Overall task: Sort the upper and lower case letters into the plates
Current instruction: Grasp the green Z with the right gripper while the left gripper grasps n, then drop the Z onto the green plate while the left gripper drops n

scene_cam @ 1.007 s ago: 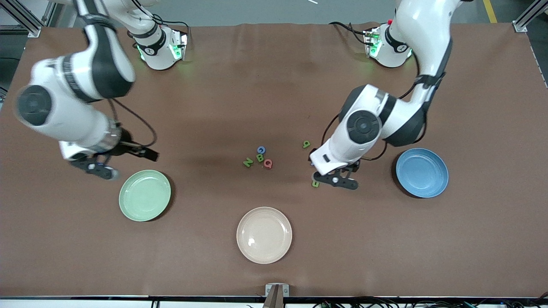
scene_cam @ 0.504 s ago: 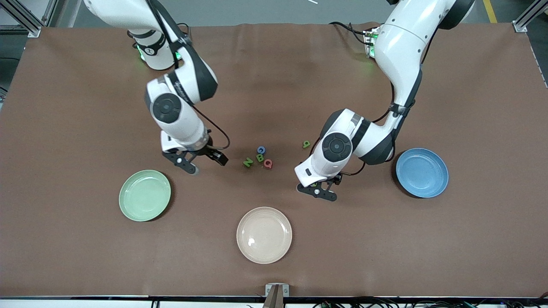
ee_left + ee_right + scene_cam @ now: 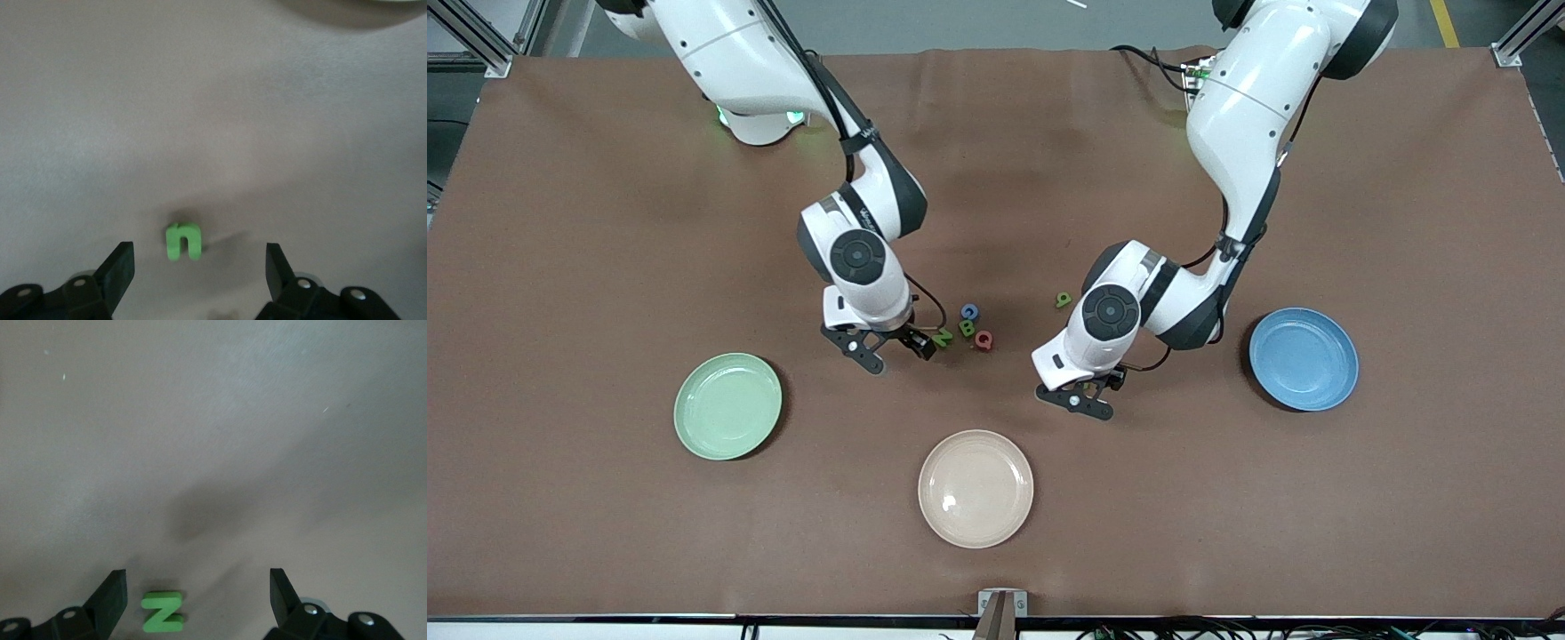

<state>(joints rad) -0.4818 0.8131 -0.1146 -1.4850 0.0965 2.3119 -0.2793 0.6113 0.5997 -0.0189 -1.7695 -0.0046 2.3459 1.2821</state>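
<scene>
The right claw [image 3: 891,349] hangs low over the brown worktop [image 3: 605,222], just beside the cluster of letters in the middle. Its jaws are spread wide with nothing gripped; in the right wrist view the green N [image 3: 162,611] lies flat on the worktop between the fingers [image 3: 110,597], close to one of them. In the front view the N sits at the claw's tip, with the green B [image 3: 966,328], blue G [image 3: 969,311] and pink-red Q [image 3: 983,339] crowded beside it toward the left arm's end.

The left claw [image 3: 1081,396] is low over the worktop between the cluster and the sky blue plate [image 3: 1303,358]. Its jaws are also wide apart and hold nothing; the left wrist view shows the green n [image 3: 183,241] lying between them. A small green letter [image 3: 1063,300] lies apart, farther from the front camera.

The mint green plate [image 3: 727,405] sits toward the right arm's end, and the cream-beige plate [image 3: 975,488] is nearest the front camera.
</scene>
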